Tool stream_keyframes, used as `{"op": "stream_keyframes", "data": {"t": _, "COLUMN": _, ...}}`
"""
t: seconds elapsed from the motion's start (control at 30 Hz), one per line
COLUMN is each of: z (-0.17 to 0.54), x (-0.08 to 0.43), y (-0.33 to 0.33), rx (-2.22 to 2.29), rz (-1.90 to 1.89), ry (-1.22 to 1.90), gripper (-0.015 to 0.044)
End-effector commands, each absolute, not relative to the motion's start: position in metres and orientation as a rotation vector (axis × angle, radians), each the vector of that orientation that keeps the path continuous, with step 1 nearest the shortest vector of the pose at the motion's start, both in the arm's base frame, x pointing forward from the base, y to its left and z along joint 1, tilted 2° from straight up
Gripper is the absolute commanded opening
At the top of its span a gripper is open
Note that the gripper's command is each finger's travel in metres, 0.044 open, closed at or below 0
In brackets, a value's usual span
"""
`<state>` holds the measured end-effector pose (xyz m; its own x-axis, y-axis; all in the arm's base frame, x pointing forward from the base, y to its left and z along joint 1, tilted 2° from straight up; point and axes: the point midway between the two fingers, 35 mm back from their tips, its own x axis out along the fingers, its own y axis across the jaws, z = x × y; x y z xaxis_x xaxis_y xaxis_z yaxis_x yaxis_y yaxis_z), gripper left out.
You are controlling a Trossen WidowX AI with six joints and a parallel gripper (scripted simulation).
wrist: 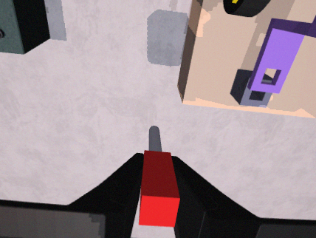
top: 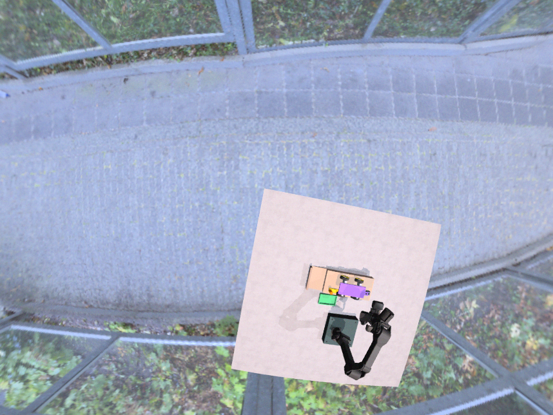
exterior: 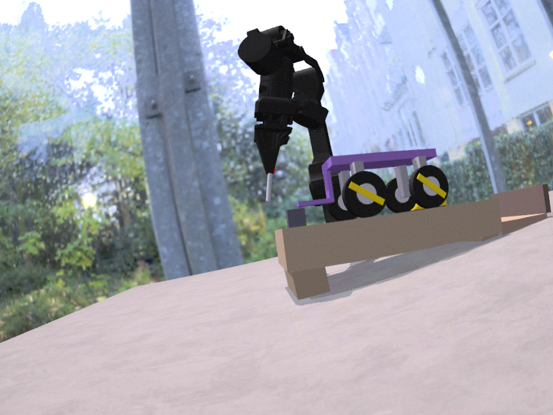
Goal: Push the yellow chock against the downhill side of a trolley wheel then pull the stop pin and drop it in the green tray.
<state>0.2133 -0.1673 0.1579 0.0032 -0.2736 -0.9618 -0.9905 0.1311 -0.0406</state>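
Gripping red-headed stop pin, pincer nearly closed, shaft pointing down.

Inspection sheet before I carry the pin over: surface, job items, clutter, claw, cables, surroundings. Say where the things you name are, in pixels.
Surface: pale top (top: 290,232) (exterior: 290,348) (wrist: 74,111), shadows across it.
Ramp: tan (top: 316,278) (exterior: 392,234) (wrist: 218,55), resting on the surface.
Trolley: purple (top: 352,290) (exterior: 379,157) (wrist: 284,52), standing on the ramp.
Chock: yellow (top: 332,290) (exterior: 416,206), at the trolley's downhill end; wheel contact cannot be confirmed.
Stop pin: out of the grey block (exterior: 296,218) (wrist: 241,86), red head gripped, shaft downward (exterior: 268,187) (wrist: 159,211).
Tray: green (top: 327,299), beside the ramp; no pin inside.
Clutter: nothing seen.
Claw: shut on the stop pin (top: 365,317) (exterior: 270,171) (wrist: 159,157).
Cables: nothing seen.
Surroundings: paving, greenery, metal posts.
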Motion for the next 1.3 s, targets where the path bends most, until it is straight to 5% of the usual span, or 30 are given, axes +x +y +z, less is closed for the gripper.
{"op": "stream_keyframes", "data": {"t": 0.0, "z": 0.155, "x": 0.214, "y": -0.156, "rx": -1.309, "rz": 0.957, "ry": 1.451, "gripper": 0.0}}
{"op": "stream_keyframes", "data": {"t": 1.27, "z": 0.14, "x": 0.24, "y": -0.014, "rx": -1.301, "rz": 0.964, "ry": 1.44, "gripper": 0.0}}
